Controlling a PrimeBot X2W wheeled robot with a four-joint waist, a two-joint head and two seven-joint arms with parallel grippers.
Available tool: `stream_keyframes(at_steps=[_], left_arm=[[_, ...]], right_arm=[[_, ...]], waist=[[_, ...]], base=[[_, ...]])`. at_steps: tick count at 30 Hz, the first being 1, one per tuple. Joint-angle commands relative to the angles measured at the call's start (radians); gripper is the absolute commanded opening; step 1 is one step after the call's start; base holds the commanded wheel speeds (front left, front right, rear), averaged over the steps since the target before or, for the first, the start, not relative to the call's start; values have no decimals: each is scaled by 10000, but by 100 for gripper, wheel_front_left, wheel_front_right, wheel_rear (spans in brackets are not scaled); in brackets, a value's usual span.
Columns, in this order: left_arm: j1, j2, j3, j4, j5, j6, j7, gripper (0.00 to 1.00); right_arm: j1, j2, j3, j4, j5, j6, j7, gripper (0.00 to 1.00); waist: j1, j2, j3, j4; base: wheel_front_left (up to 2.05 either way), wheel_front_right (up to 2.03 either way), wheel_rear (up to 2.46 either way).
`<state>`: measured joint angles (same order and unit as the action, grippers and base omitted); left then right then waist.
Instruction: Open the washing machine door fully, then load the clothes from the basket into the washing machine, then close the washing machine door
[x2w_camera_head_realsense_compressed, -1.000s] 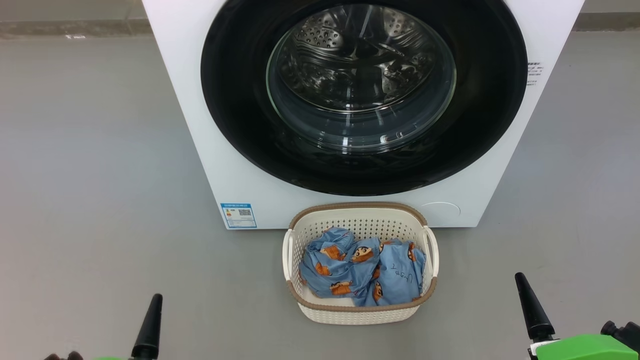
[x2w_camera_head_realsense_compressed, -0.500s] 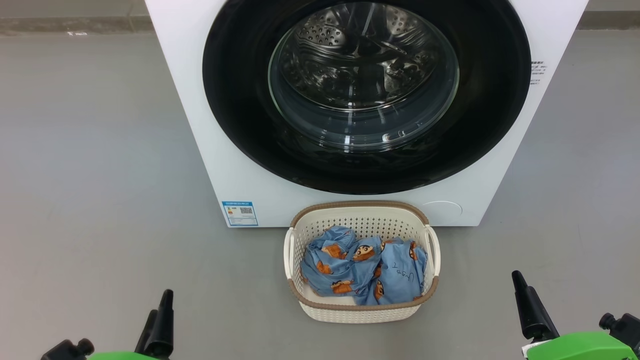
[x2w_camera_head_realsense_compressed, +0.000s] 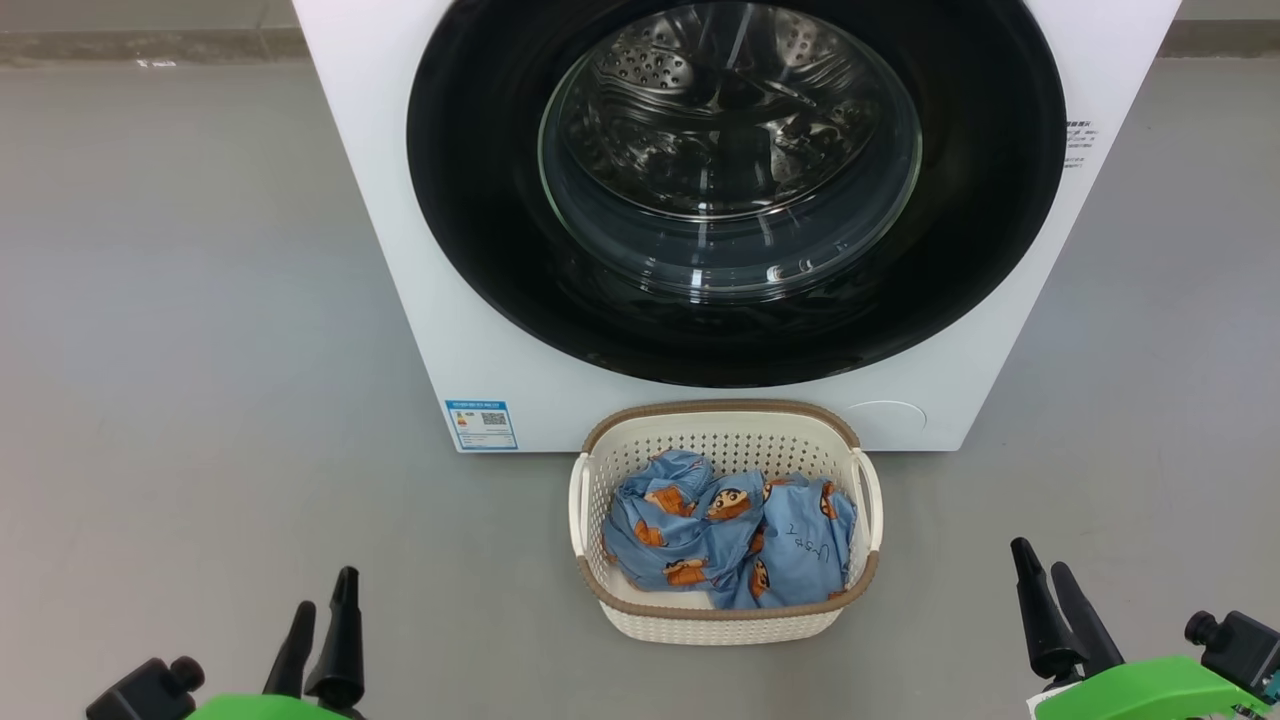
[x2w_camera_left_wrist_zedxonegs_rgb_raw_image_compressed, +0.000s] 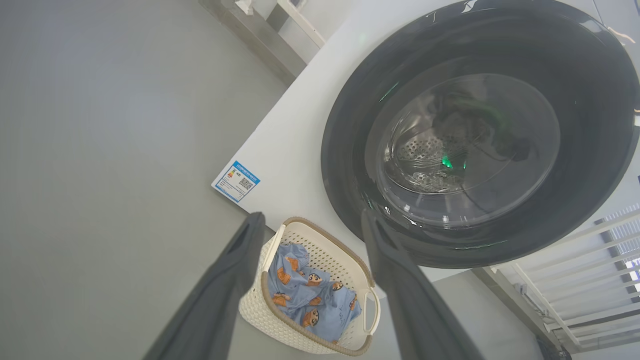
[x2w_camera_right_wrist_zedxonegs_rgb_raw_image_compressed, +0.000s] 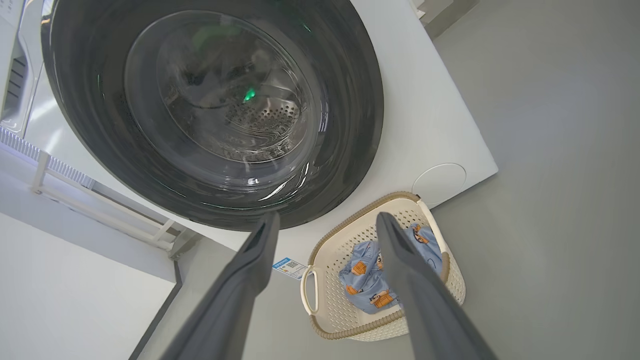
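The washing machine (x2w_camera_head_realsense_compressed: 370, 200) stands white and square in front of me. Its door (x2w_camera_head_realsense_compressed: 480, 220), with a glossy black rim and bulging glass, lies flush against the front, and the steel drum shows through the glass. On the floor against the machine's foot sits the basket (x2w_camera_head_realsense_compressed: 725, 625), with the blue printed clothes (x2w_camera_head_realsense_compressed: 720, 540) bunched inside. My left gripper (x2w_camera_head_realsense_compressed: 326, 590) is open at the lower left, well left of the basket and holding nothing. My right gripper (x2w_camera_head_realsense_compressed: 1040, 556) is open at the lower right, also holding nothing. The left wrist view shows the basket (x2w_camera_left_wrist_zedxonegs_rgb_raw_image_compressed: 320, 250) between the open fingers; the right wrist view shows the clothes (x2w_camera_right_wrist_zedxonegs_rgb_raw_image_compressed: 365, 275).
Grey floor (x2w_camera_head_realsense_compressed: 180, 350) stretches wide on both sides of the machine. A blue label (x2w_camera_head_realsense_compressed: 481, 425) and a round cover (x2w_camera_head_realsense_compressed: 880, 418) mark the machine's lower front. A white railing (x2w_camera_left_wrist_zedxonegs_rgb_raw_image_compressed: 575, 280) stands beside the machine, and a wall skirting (x2w_camera_head_realsense_compressed: 140, 45) runs behind.
Both grippers have turned, so two fingers of each now show instead of one. The left one has risen further into view. The head view has shifted slightly.
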<state>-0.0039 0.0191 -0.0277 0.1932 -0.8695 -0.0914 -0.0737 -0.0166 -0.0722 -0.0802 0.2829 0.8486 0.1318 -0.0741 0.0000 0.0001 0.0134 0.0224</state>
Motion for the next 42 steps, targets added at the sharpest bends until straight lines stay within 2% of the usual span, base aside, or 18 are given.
stream_keyframes(at_steps=[1, 42], left_arm=[[-164, 186, 104, -357, 424, 62, -178, 100], [-59, 273, -506, -1126, 5271, 426, -1355, 100]], right_arm=[[-204, -200, 147, -315, -425, -6, -186, 100], [-137, -529, 449, -640, -5137, -10, -1354, 100]], waist=[[0, -1, -1, 6], [0, -1, 20, 133]], base=[[0, 0, 0], [0, 0, 0]])
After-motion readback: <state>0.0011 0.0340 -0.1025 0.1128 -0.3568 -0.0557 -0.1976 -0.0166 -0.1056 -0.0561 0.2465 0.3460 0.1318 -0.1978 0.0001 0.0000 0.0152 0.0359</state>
